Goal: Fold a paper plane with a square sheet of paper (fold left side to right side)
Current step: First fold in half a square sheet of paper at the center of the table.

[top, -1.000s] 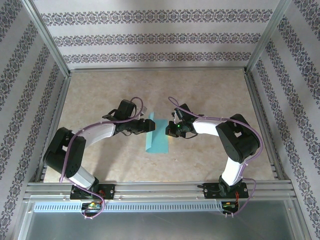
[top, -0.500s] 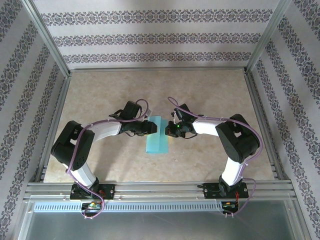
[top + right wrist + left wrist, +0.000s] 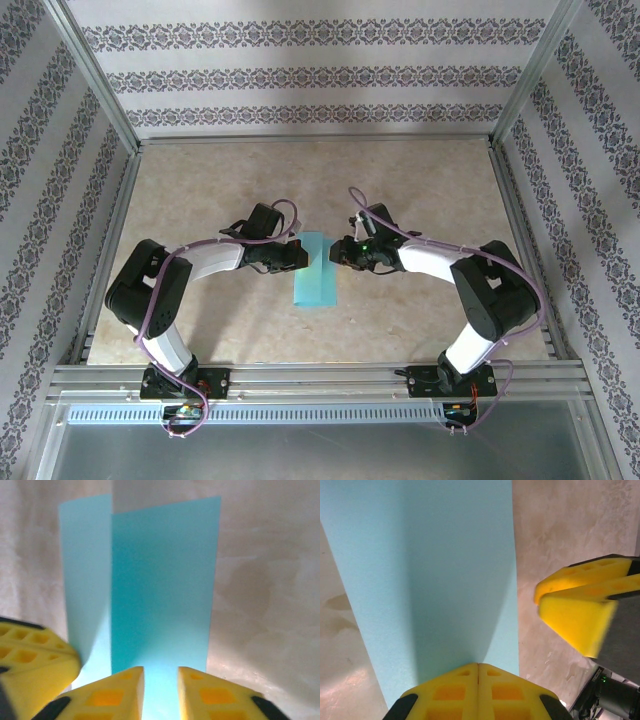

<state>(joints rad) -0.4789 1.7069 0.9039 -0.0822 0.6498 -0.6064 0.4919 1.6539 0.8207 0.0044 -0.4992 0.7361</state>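
Beige marbled tabletop [image 3: 420, 190], patterned walls around. The square sheet of paper [image 3: 315, 275] (folded to a narrow strip) lies mid-table between both arms. The left gripper [image 3: 299, 256] is clenched on its left edge; the right gripper [image 3: 160, 672] stands slightly parted over the opposite edge.

Around me stand grey floral-striped wallpaper walls [image 3: 300, 75], silver aluminium frame posts [image 3: 95, 75], and below, a mottled beige tabletop [image 3: 420, 180].
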